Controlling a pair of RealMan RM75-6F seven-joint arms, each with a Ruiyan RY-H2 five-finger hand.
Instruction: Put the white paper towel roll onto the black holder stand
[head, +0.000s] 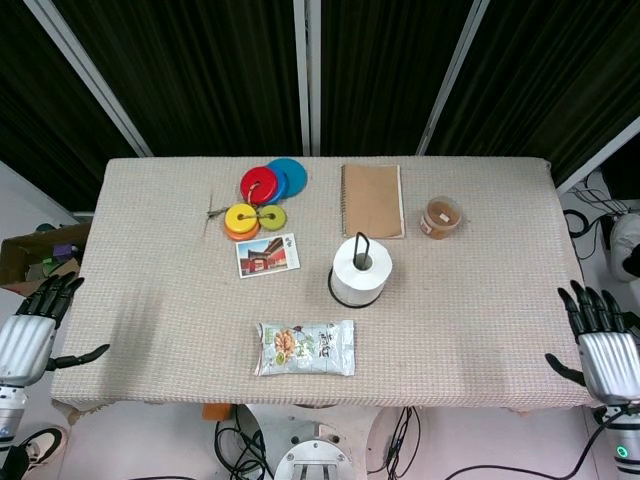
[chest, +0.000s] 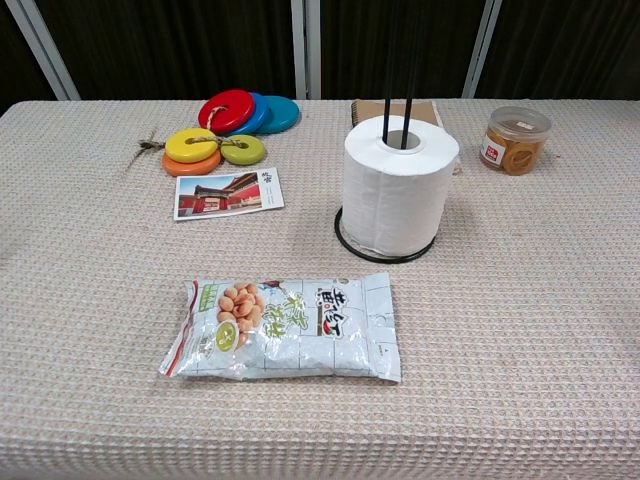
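The white paper towel roll (head: 361, 268) (chest: 398, 185) sits upright on the black holder stand (head: 362, 243) (chest: 394, 80), whose two rods rise through its core and whose ring base shows around its foot. My right hand (head: 601, 349) is off the table's right front corner, fingers spread, holding nothing. Beyond the left front corner my left hand (head: 28, 332) is also spread and empty. Neither hand shows in the chest view.
A snack bag (head: 305, 348) lies in front of the roll. A postcard (head: 268, 253) and coloured discs (head: 262, 198) lie to the back left. Behind the roll lies a brown notebook (head: 372, 199), with a small jar (head: 441, 216) to its right.
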